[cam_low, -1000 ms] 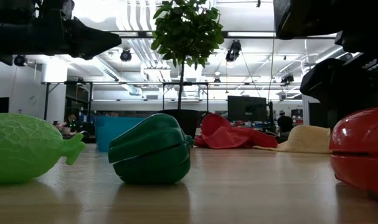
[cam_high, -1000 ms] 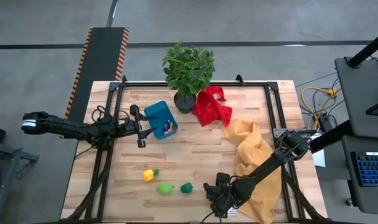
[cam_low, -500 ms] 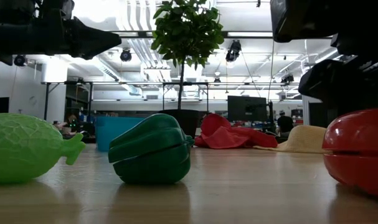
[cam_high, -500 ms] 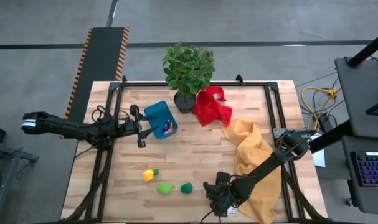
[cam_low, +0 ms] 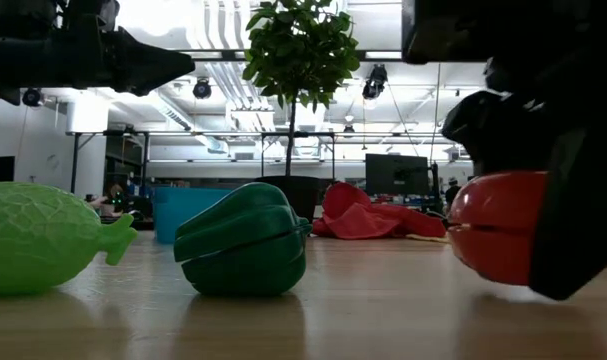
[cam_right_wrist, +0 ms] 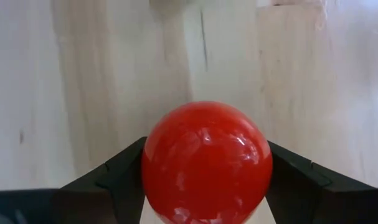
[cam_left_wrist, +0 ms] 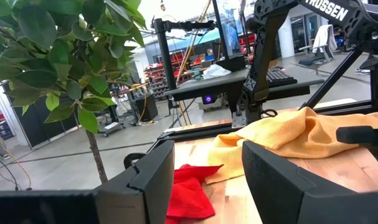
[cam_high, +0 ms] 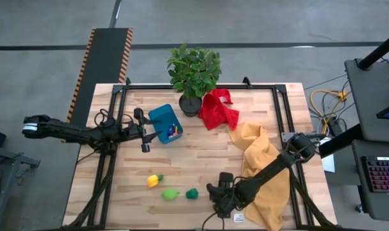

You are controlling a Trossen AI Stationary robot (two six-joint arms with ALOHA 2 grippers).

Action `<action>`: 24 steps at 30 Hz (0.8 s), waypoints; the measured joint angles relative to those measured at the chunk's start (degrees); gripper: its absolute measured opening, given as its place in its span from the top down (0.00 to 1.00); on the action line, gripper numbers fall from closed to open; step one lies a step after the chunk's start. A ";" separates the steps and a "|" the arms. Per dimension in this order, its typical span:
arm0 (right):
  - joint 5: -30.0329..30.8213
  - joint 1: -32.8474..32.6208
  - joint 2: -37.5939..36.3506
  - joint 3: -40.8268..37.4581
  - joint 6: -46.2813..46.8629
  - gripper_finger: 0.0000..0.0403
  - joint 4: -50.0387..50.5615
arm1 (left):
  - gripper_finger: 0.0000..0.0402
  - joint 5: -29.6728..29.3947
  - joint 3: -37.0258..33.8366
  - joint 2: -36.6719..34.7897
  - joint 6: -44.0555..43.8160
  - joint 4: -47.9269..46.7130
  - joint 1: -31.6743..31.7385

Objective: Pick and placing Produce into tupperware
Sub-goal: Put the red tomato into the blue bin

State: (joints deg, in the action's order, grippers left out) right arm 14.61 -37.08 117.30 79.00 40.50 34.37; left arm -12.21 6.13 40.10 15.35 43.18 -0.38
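Note:
My right gripper [cam_high: 218, 195] is near the table's near edge, shut on a round red toy fruit [cam_right_wrist: 206, 163], which the low view also shows [cam_low: 493, 228]. To its left lie a dark green toy pepper [cam_high: 192, 193], a light green toy [cam_high: 170, 193] and a yellow toy [cam_high: 154, 181], each resting on the table. The blue tub [cam_high: 163, 119] stands in front of the potted plant with small dark blue and pinkish pieces [cam_high: 174, 132] inside. My left gripper [cam_high: 145, 137] hovers open just left of the tub, holding nothing. My right gripper pinches the red fruit between its two fingers [cam_right_wrist: 123, 169], one on each side of its round body [cam_right_wrist: 152, 163]. The fingers slant down from the table's right. In the low view the fruit's underside [cam_low: 488, 275] looks just clear of the table top.
A leafy potted plant [cam_high: 193, 72] stands at the far edge. A red cloth [cam_high: 218, 110] lies beside it, and a yellow cloth [cam_high: 261, 160] lies under my right arm. Bare wood [cam_high: 194, 157] stretches between the tub and the toys.
My right gripper has carried the red fruit toward the table's left and a little toward the far edge, closer to the green pepper. In the low view the fruit has shifted left and looks smaller. The left arm has kept still.

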 joint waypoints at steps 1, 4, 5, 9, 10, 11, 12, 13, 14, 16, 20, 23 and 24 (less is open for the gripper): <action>-0.02 0.08 0.00 0.00 -0.34 0.39 0.04 | 0.57 0.00 0.00 0.00 0.00 0.00 0.00; 0.12 0.41 -0.02 0.00 -1.25 0.39 0.06 | 0.57 0.00 0.00 0.00 0.00 -0.02 0.00; 0.12 0.61 -0.02 0.00 -1.84 0.39 0.11 | 0.57 0.00 0.00 0.00 0.00 -0.02 0.00; 1.67 2.19 -0.02 0.00 -4.96 0.39 0.26 | 0.57 0.00 0.00 0.00 -0.03 -0.04 0.00; 2.34 2.73 -0.04 0.00 -5.66 0.39 0.28 | 0.57 0.00 0.00 0.00 -0.06 -0.04 0.00; 3.56 3.35 -0.04 0.00 -5.90 0.39 0.35 | 0.57 0.00 0.00 0.00 -0.07 -0.07 -0.02; 4.83 4.02 -0.04 0.00 -6.02 0.39 0.27 | 0.57 0.00 0.00 0.00 -0.07 -0.11 0.00; 6.00 4.71 -0.04 0.02 -6.06 0.39 0.15 | 0.57 0.00 0.00 0.00 -0.07 -0.09 0.00; 7.08 5.41 -0.04 0.02 -6.06 0.38 0.07 | 0.57 0.00 0.00 0.00 -0.09 -0.09 -0.01; 9.41 6.88 -0.06 0.02 -6.07 0.38 -0.05 | 0.57 0.00 0.00 -0.10 -0.12 -0.08 0.00; 12.68 9.64 -0.54 0.02 -6.09 0.38 -0.91 | 0.57 0.00 0.00 -0.13 -0.13 -0.09 0.00; 13.47 11.60 -0.94 0.04 -7.05 0.38 -3.11 | 0.57 0.00 0.00 -0.11 -0.13 -0.11 0.00; 13.88 12.12 -1.00 0.04 -7.83 0.38 -4.16 | 0.57 0.00 0.00 -0.09 -0.13 -0.11 -0.01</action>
State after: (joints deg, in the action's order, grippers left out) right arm 28.49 -24.96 116.29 79.05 32.67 30.21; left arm -12.21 6.13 40.01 15.22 43.07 -0.40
